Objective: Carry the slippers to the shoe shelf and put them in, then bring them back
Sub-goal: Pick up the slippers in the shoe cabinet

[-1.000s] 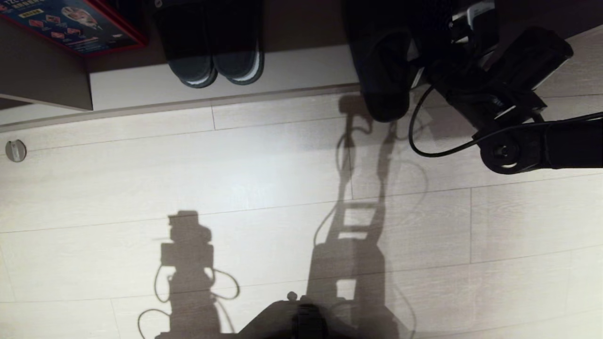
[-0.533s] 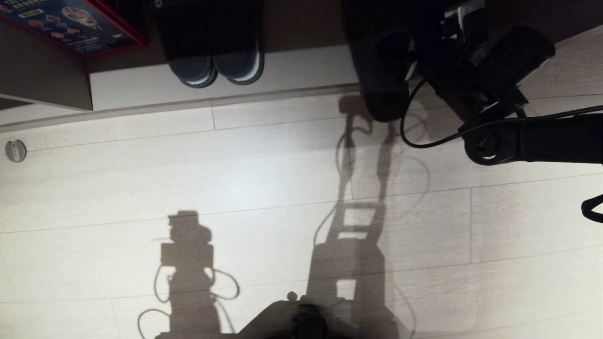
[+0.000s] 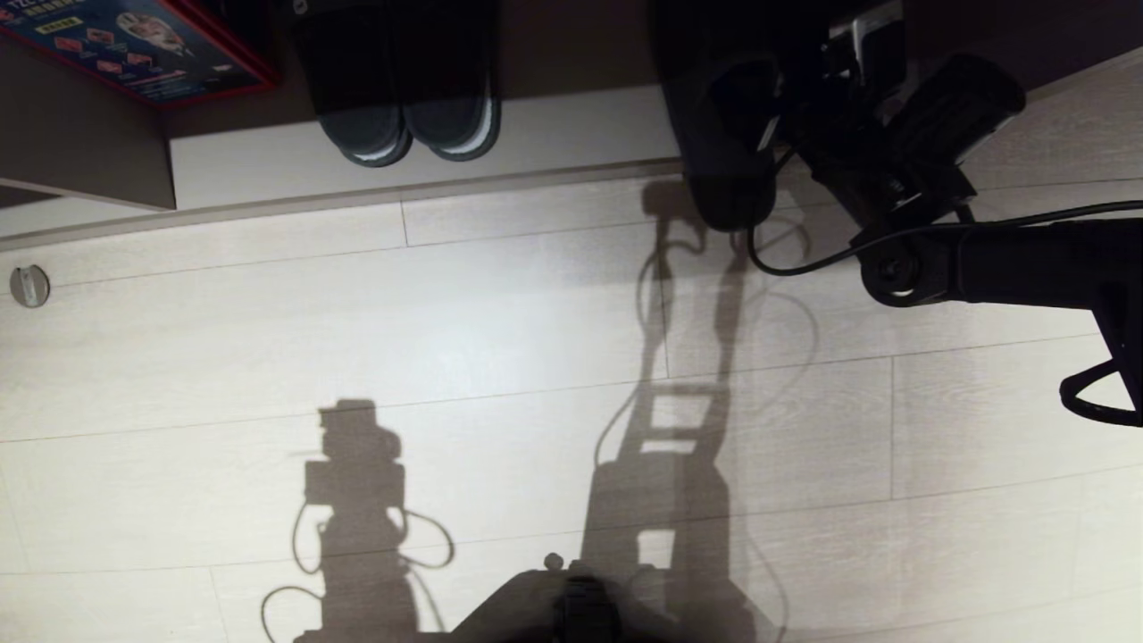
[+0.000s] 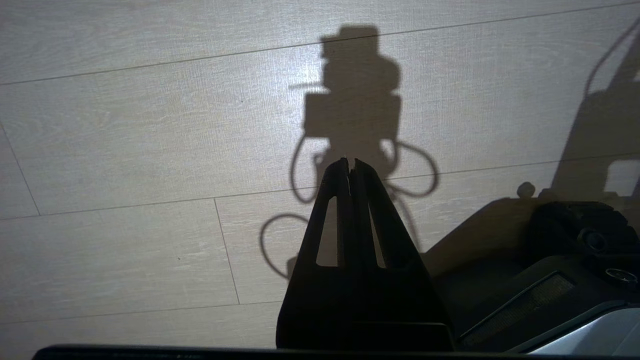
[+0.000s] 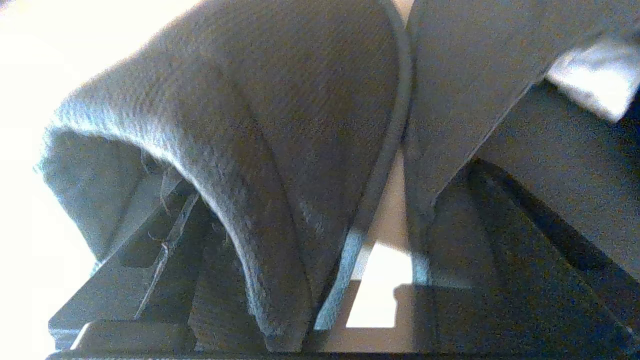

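Note:
The grey-blue slippers [image 3: 725,170] lie side by side at the right end of the shoe shelf [image 3: 571,125], heels sticking out past its front edge over the floor. My right gripper [image 3: 799,107] is at their open heels, jaws open, one finger inside each slipper. In the right wrist view the two slippers [image 5: 300,125] fill the picture with a narrow gap between them, and my right gripper [image 5: 320,210] straddles their two inner walls. My left gripper [image 4: 350,162] hangs shut and empty over bare floor.
A darker charcoal pair with white sole edges [image 3: 411,116] sits further left in the shelf. A red-edged box [image 3: 134,45] lies at the far left beside a brown upright panel [image 3: 89,143]. A round door stop [image 3: 29,286] is on the floor. My base [image 3: 571,607] is at the near edge.
The right arm has moved left and down at the slippers' heels. The slippers have stayed where they were. The left arm has not moved.

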`<state>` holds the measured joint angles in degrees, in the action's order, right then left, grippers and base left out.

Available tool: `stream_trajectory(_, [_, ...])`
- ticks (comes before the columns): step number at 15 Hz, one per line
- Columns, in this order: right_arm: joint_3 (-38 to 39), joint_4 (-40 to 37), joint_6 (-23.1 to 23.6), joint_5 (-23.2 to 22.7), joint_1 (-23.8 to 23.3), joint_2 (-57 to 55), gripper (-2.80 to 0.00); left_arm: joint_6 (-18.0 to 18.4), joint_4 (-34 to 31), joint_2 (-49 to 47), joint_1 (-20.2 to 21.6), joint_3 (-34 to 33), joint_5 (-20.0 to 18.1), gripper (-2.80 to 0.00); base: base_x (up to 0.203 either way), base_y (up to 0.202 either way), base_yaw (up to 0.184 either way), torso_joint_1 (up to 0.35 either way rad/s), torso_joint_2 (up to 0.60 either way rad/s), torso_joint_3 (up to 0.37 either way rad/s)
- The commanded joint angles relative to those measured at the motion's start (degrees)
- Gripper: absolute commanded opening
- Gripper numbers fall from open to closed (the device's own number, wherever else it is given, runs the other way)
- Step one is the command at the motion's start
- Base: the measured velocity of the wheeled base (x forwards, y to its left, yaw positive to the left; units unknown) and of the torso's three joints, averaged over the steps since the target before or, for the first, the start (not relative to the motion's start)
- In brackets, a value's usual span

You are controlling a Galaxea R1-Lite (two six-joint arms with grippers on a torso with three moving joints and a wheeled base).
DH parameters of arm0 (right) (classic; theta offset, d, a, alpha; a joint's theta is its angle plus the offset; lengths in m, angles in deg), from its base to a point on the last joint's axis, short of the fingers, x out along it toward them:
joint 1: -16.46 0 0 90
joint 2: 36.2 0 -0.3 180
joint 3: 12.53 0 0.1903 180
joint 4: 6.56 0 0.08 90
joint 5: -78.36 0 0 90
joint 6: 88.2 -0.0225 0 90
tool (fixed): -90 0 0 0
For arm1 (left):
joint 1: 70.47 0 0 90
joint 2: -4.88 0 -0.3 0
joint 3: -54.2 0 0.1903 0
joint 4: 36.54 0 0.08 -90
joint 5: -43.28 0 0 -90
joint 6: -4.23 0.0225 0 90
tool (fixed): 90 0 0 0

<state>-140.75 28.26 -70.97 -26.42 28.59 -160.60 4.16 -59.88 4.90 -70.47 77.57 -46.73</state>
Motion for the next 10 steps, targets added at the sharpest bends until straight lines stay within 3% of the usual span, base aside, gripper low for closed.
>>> stream_trajectory(1, [0.0,0.3,0.1,-0.2,0.0,-0.3,0.00,0.0,0.0,0.0,0.0,0.0,0.0,-2.80,0.000,0.000,0.000,0.000,0.00,0.000])
stream_trajectory(10, [2.8,-3.6,0.0,-0.2,0.4,8.1,0.00,0.0,0.0,0.0,0.0,0.0,0.0,-2.80,0.000,0.000,0.000,0.000,0.00,0.000])
